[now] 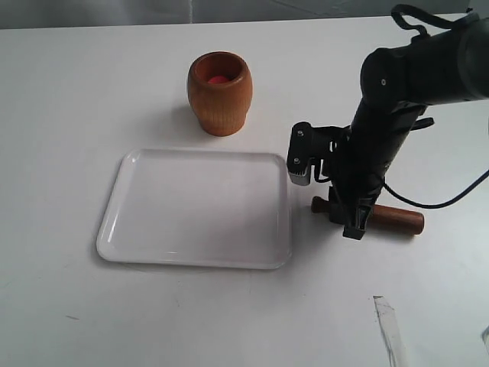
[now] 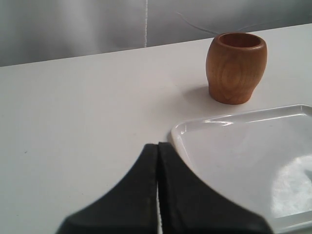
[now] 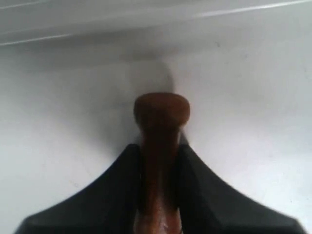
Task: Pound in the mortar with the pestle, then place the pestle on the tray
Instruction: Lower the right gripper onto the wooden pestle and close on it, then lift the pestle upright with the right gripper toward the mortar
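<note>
The dark-brown pestle [image 1: 395,220] lies level and low over the white table, just right of the tray [image 1: 199,206]. My right gripper [image 1: 348,216] is shut on the pestle's thin handle. In the right wrist view the pestle's [image 3: 162,111] knob sticks out past the right gripper [image 3: 161,151]. The light-brown mortar [image 1: 219,92] stands upright behind the tray, something red showing inside. My left gripper [image 2: 158,147] is shut on nothing, over the table beside the tray's [image 2: 243,151] corner, with the mortar [image 2: 236,68] farther off. The left arm is out of the exterior view.
A pale strip [image 1: 390,330] lies near the table's front right edge. The right arm's black cable [image 1: 458,196] loops over the table right of the pestle. A grey backdrop runs behind the table's far edge.
</note>
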`<state>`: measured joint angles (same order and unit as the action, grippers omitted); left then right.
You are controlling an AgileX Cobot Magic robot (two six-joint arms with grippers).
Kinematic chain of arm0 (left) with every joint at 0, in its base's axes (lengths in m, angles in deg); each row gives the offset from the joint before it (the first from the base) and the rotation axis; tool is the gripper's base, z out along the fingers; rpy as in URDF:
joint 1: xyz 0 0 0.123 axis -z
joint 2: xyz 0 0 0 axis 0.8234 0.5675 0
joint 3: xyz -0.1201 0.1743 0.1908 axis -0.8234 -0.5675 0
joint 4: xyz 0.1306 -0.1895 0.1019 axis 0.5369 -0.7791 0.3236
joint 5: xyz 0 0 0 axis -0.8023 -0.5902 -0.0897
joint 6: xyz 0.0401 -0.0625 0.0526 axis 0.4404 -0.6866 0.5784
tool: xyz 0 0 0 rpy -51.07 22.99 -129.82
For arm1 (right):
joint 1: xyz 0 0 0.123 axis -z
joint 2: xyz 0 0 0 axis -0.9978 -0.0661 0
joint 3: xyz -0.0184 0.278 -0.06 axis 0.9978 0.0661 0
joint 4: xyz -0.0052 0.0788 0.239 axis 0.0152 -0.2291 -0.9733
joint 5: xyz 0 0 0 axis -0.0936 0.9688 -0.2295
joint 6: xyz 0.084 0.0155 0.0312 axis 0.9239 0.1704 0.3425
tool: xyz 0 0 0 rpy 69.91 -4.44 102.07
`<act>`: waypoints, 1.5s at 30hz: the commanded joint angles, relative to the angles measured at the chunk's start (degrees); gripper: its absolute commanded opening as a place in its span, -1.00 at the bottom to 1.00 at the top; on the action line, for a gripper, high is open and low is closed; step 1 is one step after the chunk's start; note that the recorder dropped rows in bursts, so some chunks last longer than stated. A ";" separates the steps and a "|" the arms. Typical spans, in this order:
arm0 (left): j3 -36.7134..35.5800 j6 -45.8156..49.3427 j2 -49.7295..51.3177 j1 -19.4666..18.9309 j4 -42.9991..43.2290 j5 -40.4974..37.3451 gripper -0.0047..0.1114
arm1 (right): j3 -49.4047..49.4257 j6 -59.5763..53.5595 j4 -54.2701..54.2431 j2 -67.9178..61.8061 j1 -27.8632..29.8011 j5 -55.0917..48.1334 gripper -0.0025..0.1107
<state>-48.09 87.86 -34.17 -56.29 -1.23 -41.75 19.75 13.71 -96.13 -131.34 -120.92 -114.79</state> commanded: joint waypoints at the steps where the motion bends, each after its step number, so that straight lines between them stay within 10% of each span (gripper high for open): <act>1: -0.03 -0.47 -0.07 0.44 -0.42 0.17 -0.92 | 1.14 -0.52 -1.11 -4.45 -0.14 -1.33 -0.94; 17: -0.03 -0.47 -0.07 0.44 -0.42 0.17 -0.92 | 1.14 13.72 5.34 10.92 -0.14 8.75 -0.96; 30: -0.03 -0.47 -0.07 0.44 -0.42 0.17 -0.92 | 1.14 23.23 -10.80 26.99 -2.84 57.00 -0.96; 39: -0.03 -0.47 -0.07 0.44 -0.42 0.17 -0.92 | 1.14 59.27 11.45 14.14 -7.56 91.43 -0.96; 45: -0.03 -0.47 -0.07 0.44 -0.42 0.17 -0.92 | 1.14 62.11 11.36 1.38 -7.56 103.67 -0.96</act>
<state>-48.09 87.86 -34.17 -56.29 -1.23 -41.75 20.72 75.16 -85.50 -127.95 -128.18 -14.98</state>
